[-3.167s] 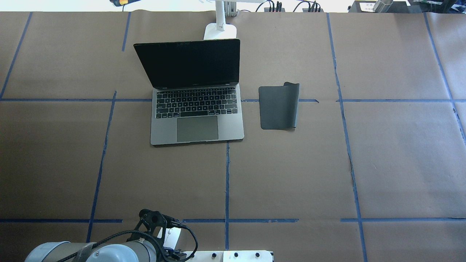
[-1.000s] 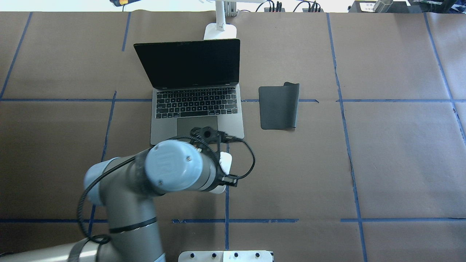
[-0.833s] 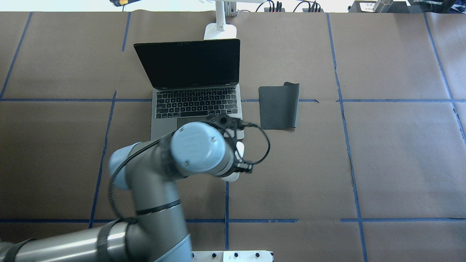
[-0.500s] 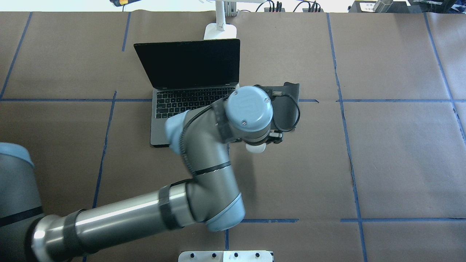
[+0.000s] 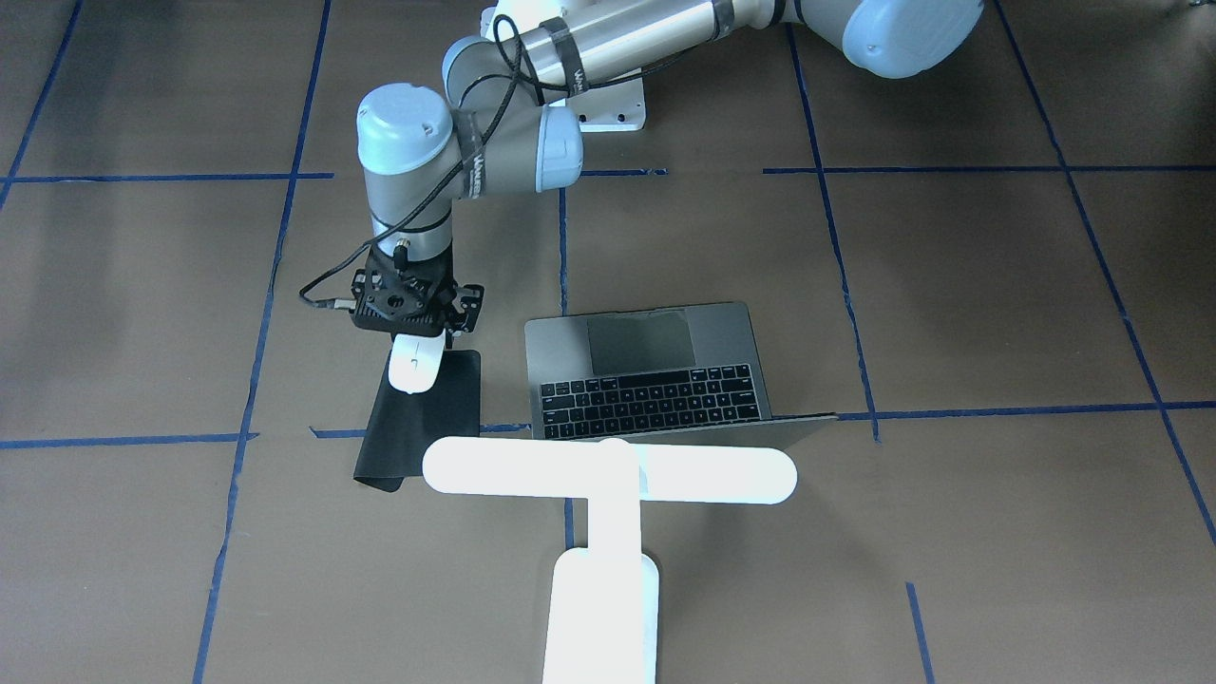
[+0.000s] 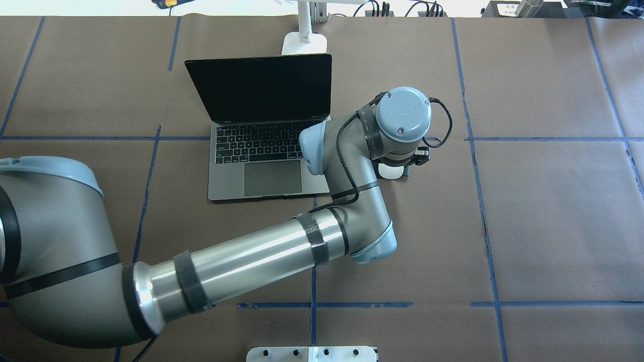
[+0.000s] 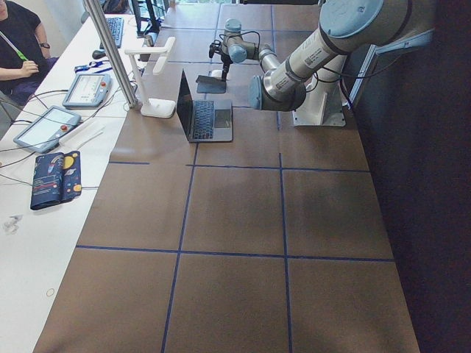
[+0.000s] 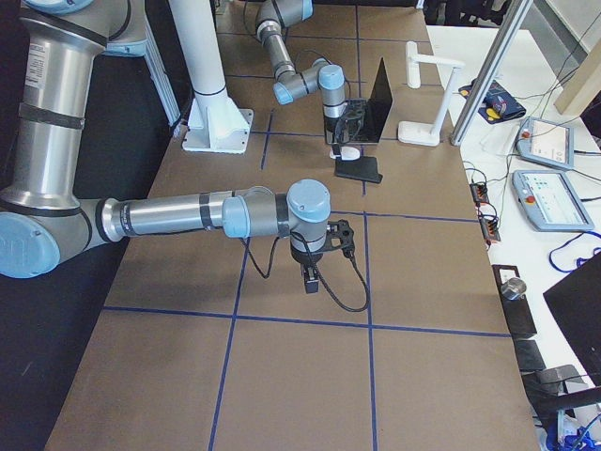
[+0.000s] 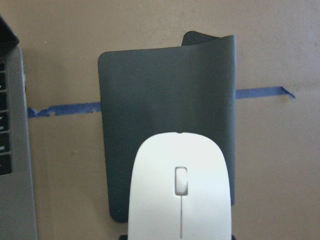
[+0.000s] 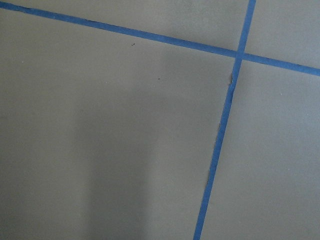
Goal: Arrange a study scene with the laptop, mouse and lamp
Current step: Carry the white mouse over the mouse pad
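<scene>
mouse point(image 9: 180, 195) over mat point(image 9: 160, 95) edge, far half free

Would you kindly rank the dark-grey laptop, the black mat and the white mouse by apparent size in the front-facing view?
1. slim dark-grey metal laptop
2. flat black rectangular mat
3. small white oval mouse

The mouse point(image 9: 180, 195) is smooth white plastic, the mat point(image 9: 160, 95) a matt dark-grey flexible sheet, the laptop point(image 6: 226, 176) matt grey metal, the counter point(image 6: 553, 226) matt brown paper with blue tape point(image 10: 220, 135).
</scene>
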